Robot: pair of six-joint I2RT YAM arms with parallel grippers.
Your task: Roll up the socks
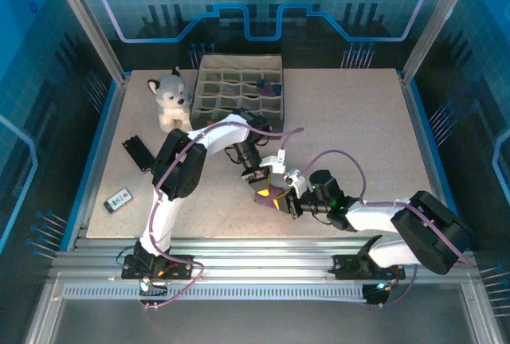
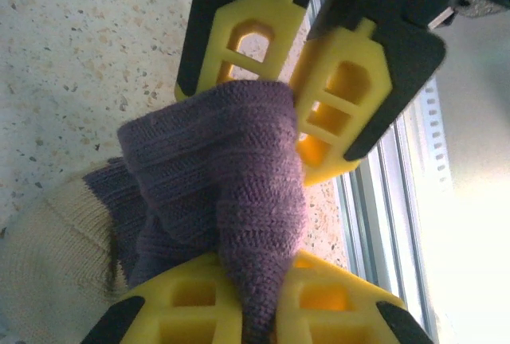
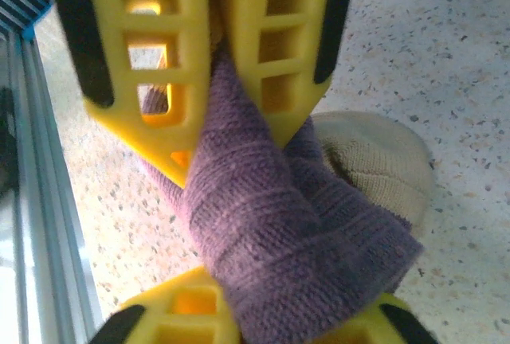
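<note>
Left wrist: purple ribbed socks (image 2: 223, 177) bunched, tan toe (image 2: 48, 264) exposed.

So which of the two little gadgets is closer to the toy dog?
The all-black one; the whitish one lies nearer the front edge of the table.

Left arm (image 1: 163, 216) and right arm (image 1: 374, 216) alike: white link tubes between bulky black joint housings, each on a small black base (image 1: 155, 263). Lilac cables (image 1: 339, 153) loop loose along both. Fingers (image 2: 307, 81) bright yellow plastic, wedge-shaped with rectangular cut-outs like ladder rungs — backed by matte black mounts (image 2: 402, 49).
</note>
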